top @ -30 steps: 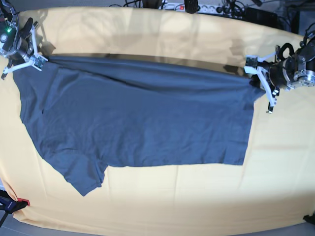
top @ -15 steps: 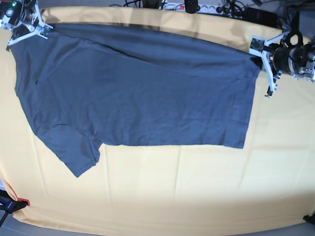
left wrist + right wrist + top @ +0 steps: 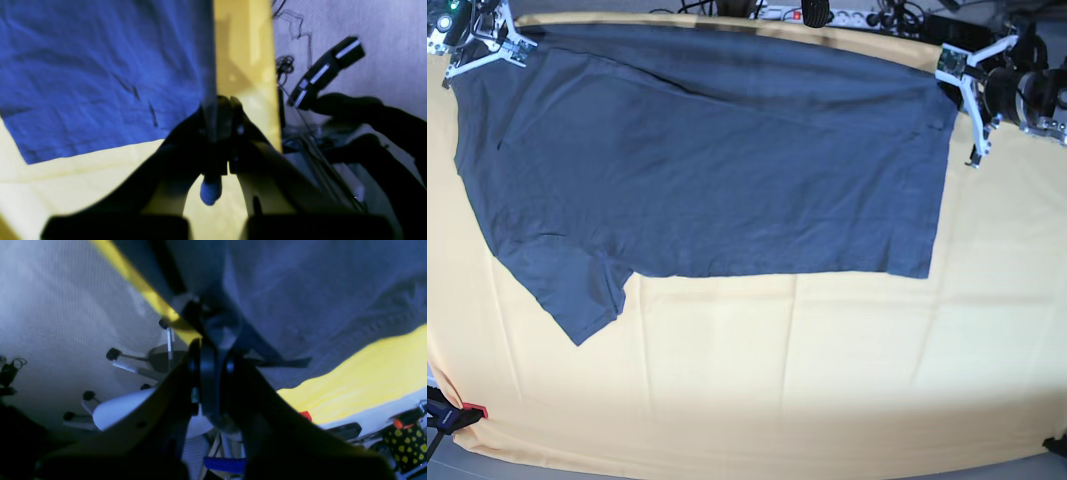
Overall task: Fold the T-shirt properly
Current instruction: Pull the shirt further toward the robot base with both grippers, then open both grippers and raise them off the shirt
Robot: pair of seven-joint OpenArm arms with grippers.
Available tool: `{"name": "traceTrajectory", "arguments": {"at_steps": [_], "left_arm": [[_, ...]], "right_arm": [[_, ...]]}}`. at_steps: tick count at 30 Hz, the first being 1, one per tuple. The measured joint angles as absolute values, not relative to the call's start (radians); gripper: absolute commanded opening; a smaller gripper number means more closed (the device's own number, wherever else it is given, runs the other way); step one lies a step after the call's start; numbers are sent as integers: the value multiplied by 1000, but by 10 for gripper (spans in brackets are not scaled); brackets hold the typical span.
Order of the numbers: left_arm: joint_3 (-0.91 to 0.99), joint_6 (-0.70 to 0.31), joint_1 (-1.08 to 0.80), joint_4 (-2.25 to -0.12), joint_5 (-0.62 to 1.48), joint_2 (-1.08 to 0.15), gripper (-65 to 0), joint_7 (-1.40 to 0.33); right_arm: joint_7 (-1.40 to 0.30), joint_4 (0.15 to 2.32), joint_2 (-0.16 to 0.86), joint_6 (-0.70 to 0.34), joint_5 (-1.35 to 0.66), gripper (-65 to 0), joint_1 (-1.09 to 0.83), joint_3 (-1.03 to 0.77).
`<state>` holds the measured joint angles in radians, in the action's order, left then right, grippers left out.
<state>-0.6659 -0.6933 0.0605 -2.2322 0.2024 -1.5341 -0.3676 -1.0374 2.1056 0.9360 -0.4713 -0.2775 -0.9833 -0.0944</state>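
a: status on the fold?
b: early, i'd say. t-shirt (image 3: pixel 727 190) lies spread wide over the far half of the tabletop (image 3: pixel 727 400), on the pale yellow cloth. far edge is pulled nearly straight between the two arms.
a: pincers?
b: left pincer (image 3: pixel 955 92), at the scene's right: closed, pinching the shirt's far right corner. right pincer (image 3: pixel 519 46), at the scene's left: also closed, on the far left corner.
a: anything folded?
b: there's a long slanting edge under the far band, so maybe one layer over another. can't tell if that's a proper fold. near left, a piece sticks out toward the near side, looks like a sleeve. near edge uneven, no neat rectangle.
a: left to do?
b: my read: lay the held edge down flat, let go, tuck the sticking-out piece in, then fold to a compact shape. risk: letting go under tension could wrinkle the far edge.
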Motion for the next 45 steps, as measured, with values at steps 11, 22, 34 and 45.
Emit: {"name": "traceTrajectory", "arguments": {"at_steps": [11, 22, 34, 45], "left_arm": [[-666, -694, 58, -2256, 289, -1538, -286, -614], [-666, -694, 59, -2317, 288, -1546, -288, -631], [-665, -469, 59, -2328, 196, -1546, -650, -633], [-665, 196, 66, -2249, -25, -1444, -650, -616]], "right_arm": [[-1109, 2107, 936, -470, -263, -215, -984, -94], [-1119, 2319, 939, -448, -266, -215, -1179, -328], [-990, 2347, 936, -297, -270, -650, -1297, -654], [-874, 2347, 933, -179, -229, -650, -1083, -670]]}}
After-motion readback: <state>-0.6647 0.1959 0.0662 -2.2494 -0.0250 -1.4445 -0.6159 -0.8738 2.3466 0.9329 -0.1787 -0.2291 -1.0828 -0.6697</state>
